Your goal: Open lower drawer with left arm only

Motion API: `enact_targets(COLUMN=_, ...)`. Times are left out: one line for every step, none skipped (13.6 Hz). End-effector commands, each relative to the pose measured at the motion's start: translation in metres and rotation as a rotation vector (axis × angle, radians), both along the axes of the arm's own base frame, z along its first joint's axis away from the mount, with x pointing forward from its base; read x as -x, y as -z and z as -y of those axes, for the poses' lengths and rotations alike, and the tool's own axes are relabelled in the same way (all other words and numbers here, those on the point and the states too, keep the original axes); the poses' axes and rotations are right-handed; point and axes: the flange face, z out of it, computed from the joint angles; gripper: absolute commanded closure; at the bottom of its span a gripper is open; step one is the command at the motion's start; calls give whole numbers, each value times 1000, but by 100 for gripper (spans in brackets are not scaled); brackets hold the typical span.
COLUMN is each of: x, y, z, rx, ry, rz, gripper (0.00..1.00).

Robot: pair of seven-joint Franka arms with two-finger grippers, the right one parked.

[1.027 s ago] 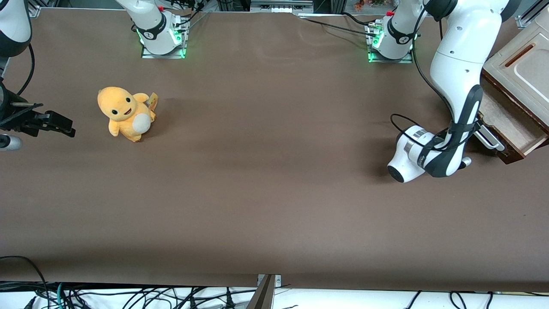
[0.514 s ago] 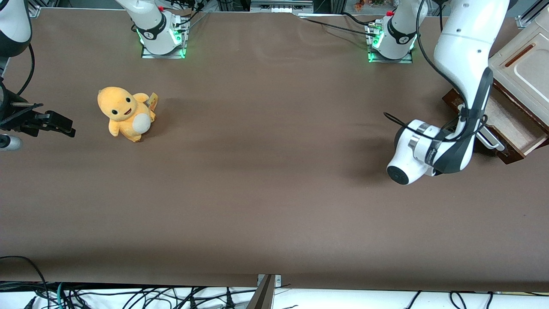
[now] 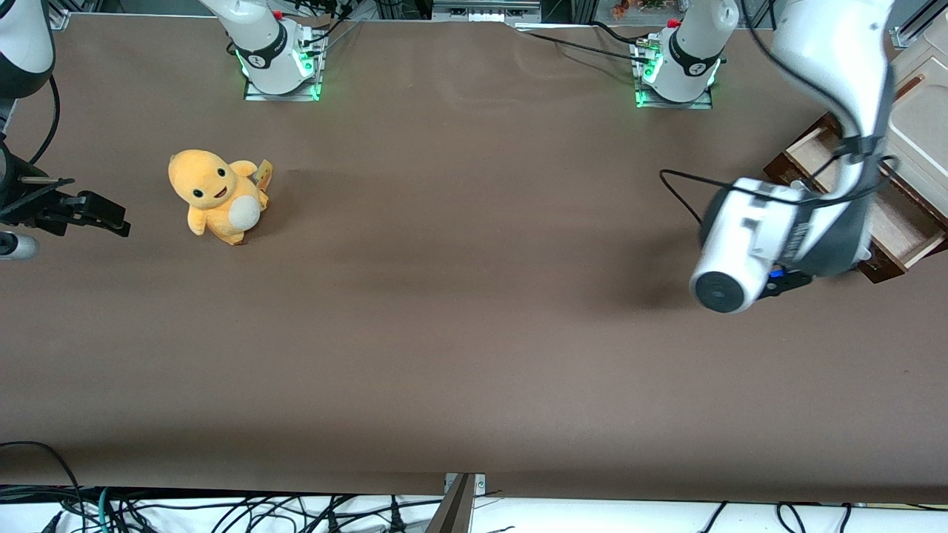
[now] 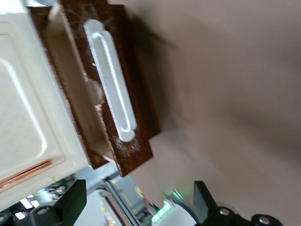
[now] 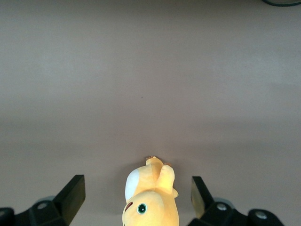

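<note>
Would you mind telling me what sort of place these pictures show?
Probably a robotics lab: arms bolted to a brown table, loose cables, a plush toy. The left arm's pincer, open, hangs in front of the pulled-out lower drawer.

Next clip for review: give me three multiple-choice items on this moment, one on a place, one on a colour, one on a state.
1. Where does the plush toy lie?
A. in the drawer
B. on the table toward the parked arm's end
C. on the cabinet top

2. What colour is the lower drawer's bar handle?
A. white
B. red
C. black

3. What is the state of the lower drawer?
A. shut flush
B. pulled out
C. lifted off the table

Key: 1 B, it sits on the bare brown table, far sideways from the cabinet. 2 A, the wrist view shows a long white bar. 3 B, its pale inside shows and the gripper hangs open in front of the handle, apart from it.
</note>
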Motion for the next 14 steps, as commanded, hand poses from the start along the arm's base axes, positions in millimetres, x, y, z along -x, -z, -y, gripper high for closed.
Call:
enact_targets(x=-8, y=-52, z=-5, rx=213, ry=31, rz=23, gripper=0)
enact_targets(x=-7, y=-67, z=2, rx=272, ry=48, rz=34, gripper=0)
enact_targets(x=-9, y=-85, z=9, rx=304, ry=62, rz=62, gripper=0)
enact_targets(x=-7, y=-100, z=21, rx=367, ry=124, rz=55, gripper=0)
enact_targets(x=-5, y=-120, z=34, rx=411, ry=176, rz=74, gripper=0)
enact_targets(x=-7, y=-141, z=39, rx=427, ry=194, rz=114, gripper=0)
enact_targets(x=-7, y=-162, z=40, rx=464, ry=194, rz=154, gripper=0)
enact_targets(x=-4, y=-179, z=41, rx=504, ry=185, rz=183, gripper=0)
enact_targets(x=-1, y=-189, z=44, rx=532, ry=185, rz=200, gripper=0)
enact_targets(x=3, y=-198, z=46, rx=557, ry=182, rz=216, gripper=0)
enact_targets(x=4, y=-208, z=38, rx=603, ry=158, rz=239, gripper=0)
enact_targets(x=6, y=-219, z=34, rx=643, ry=182, rz=278, gripper=0)
enact_targets(x=8, y=-218, z=21, rx=664, ry=225, rz=298, gripper=0)
enact_targets(x=9, y=-217, z=9, rx=691, ry=276, rz=325, gripper=0)
